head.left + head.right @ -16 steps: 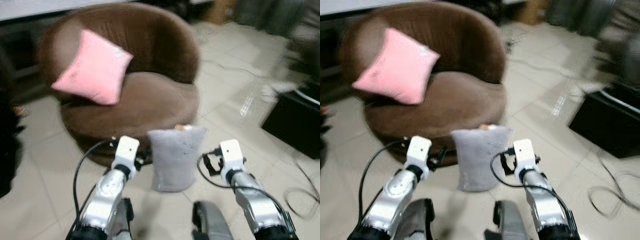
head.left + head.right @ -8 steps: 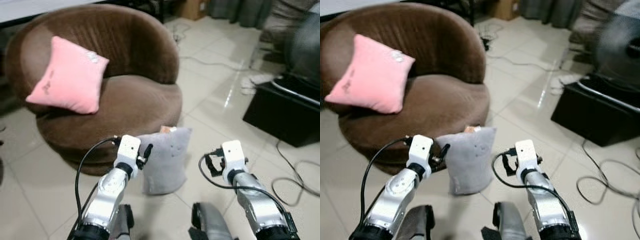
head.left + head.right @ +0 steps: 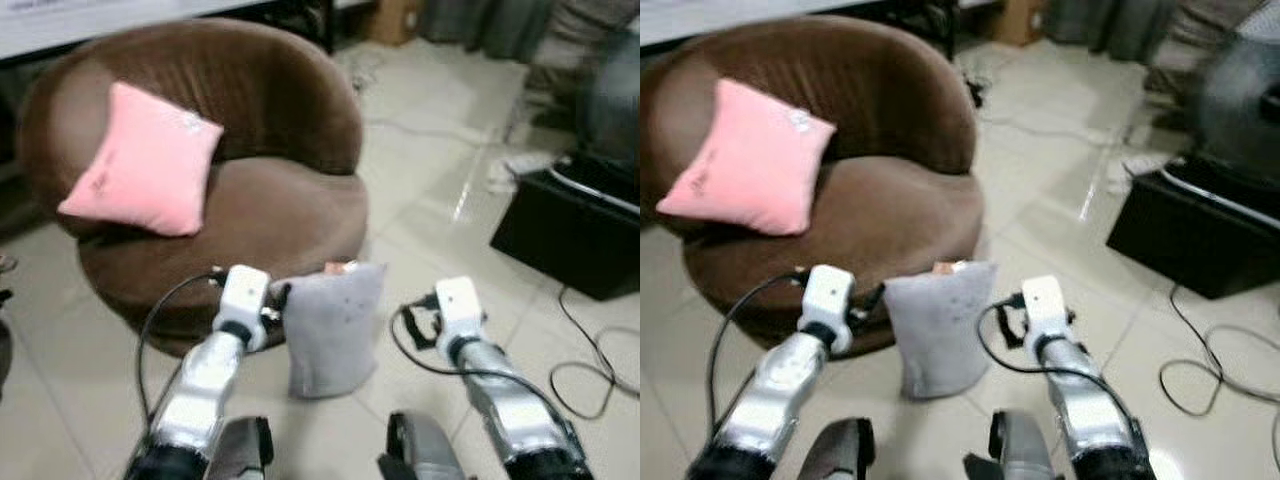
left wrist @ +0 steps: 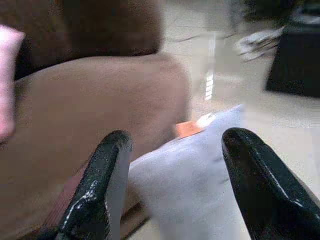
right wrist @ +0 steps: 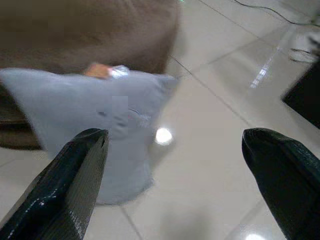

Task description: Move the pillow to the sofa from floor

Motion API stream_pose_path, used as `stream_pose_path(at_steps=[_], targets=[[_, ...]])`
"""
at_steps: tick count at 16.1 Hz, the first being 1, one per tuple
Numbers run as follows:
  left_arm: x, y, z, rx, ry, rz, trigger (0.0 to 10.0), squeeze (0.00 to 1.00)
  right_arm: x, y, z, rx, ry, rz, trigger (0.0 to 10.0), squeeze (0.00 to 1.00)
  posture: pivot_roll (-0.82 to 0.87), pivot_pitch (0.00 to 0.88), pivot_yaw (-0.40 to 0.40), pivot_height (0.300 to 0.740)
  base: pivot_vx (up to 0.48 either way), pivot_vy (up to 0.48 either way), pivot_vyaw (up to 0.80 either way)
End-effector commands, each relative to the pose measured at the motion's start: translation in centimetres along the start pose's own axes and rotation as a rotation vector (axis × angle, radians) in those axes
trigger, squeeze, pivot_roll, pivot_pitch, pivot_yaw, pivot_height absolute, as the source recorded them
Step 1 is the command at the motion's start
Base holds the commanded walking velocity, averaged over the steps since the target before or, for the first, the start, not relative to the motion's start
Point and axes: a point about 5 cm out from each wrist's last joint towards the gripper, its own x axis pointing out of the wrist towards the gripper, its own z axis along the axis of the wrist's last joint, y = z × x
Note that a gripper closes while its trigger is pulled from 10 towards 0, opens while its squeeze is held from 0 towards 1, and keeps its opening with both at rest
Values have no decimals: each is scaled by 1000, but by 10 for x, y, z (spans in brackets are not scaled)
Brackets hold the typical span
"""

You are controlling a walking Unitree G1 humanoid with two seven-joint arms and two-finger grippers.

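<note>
Grey pillow, at lower centre, is stood on the floor against the brown sofa, not yet gripped. Left gripper and right gripper are held spread wide beside it; lifting remains.

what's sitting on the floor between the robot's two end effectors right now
The grey pillow stands upright on the tiled floor between the left end effector and right end effector, against the brown sofa; the left eye view shows it.

left gripper: arm raised forward, fingers spread | right gripper: arm raised forward, fingers spread wide
</note>
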Motion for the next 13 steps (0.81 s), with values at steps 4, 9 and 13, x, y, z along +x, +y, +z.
stream_pose_path(at_steps=[4,9,13], targets=[[1,1,2,10,-4,-8,10000,0,3,1,4,4,-7,-6,10000,0,-26,3,20,588,301,0,0],[1,2,3,13,-7,-10,10000,0,3,1,4,12,-7,-11,10000,0,-25,0,24,588,312,0,0],[1,1,3,16,-7,-15,10000,0,3,1,3,17,-5,-15,10000,0,-26,1,28,588,311,0,0]])
